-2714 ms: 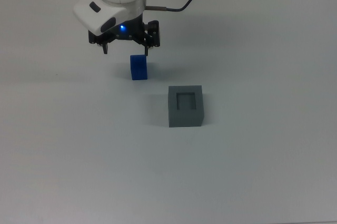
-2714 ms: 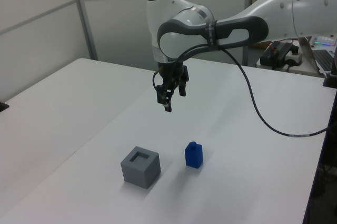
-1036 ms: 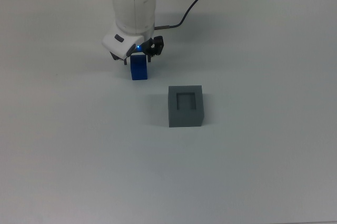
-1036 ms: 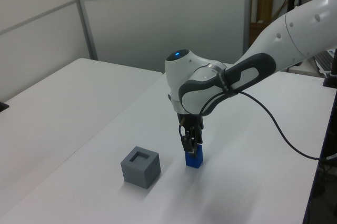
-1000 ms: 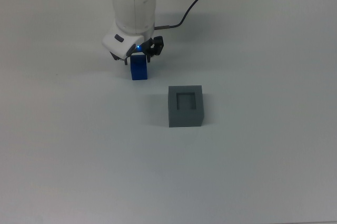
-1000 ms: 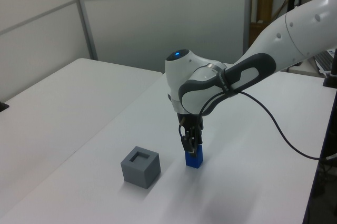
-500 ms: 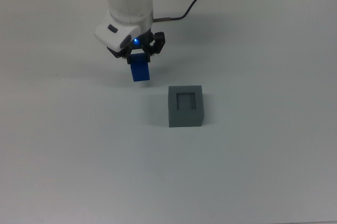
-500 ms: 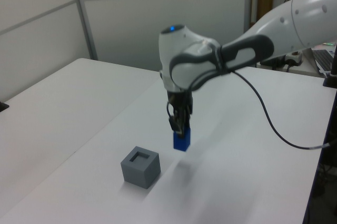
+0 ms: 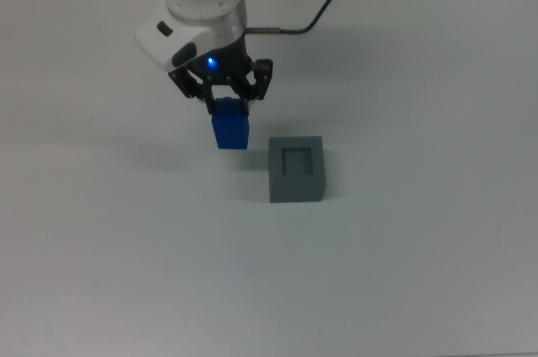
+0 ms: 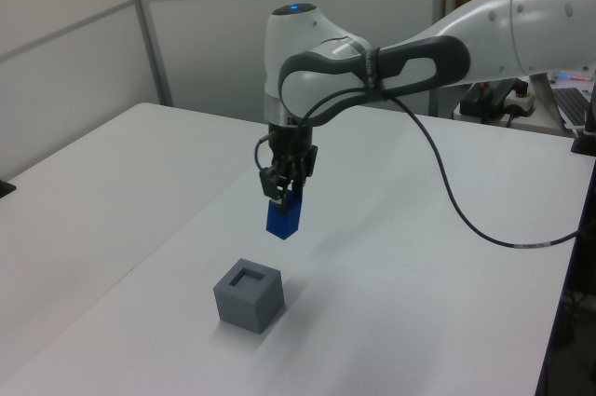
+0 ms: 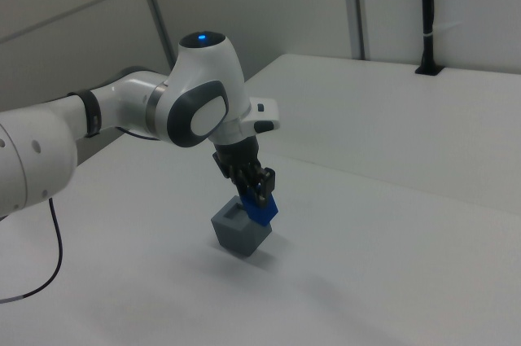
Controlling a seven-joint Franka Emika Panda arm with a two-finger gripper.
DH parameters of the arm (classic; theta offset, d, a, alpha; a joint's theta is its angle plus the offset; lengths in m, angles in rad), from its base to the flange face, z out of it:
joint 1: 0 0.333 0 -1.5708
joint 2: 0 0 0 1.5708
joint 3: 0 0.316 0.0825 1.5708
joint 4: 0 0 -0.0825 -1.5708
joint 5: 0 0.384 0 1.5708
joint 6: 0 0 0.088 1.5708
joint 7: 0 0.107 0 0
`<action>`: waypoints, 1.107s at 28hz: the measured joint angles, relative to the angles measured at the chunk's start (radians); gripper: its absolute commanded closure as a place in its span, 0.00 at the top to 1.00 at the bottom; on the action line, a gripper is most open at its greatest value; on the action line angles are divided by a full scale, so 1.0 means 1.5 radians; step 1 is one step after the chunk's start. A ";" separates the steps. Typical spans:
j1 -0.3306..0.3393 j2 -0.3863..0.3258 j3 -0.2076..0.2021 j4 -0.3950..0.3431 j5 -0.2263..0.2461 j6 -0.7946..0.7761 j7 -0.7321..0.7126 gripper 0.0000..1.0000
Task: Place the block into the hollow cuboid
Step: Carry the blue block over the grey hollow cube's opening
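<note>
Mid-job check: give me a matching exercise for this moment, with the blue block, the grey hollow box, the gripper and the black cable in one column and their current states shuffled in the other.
Things:
1. small bright blue block
2. matte grey hollow cuboid
3. gripper
4. black cable

States:
A. resting on the white table, square recess empty
B. shut on what it carries
C. lifted clear of the table, not yet over the recess
D. hanging in a loop from the arm

Pairs: 1-C, 2-A, 3-B, 4-D
</note>
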 measured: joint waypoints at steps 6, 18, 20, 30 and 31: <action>0.020 0.033 0.005 0.049 0.001 0.012 0.036 0.00; 0.063 0.065 0.015 0.057 0.001 0.055 0.070 0.00; 0.066 0.068 0.016 0.056 0.001 0.055 0.070 0.00; 0.074 0.077 0.018 0.048 0.001 0.054 0.070 0.00; 0.075 0.078 0.018 0.046 0.001 0.054 0.070 0.00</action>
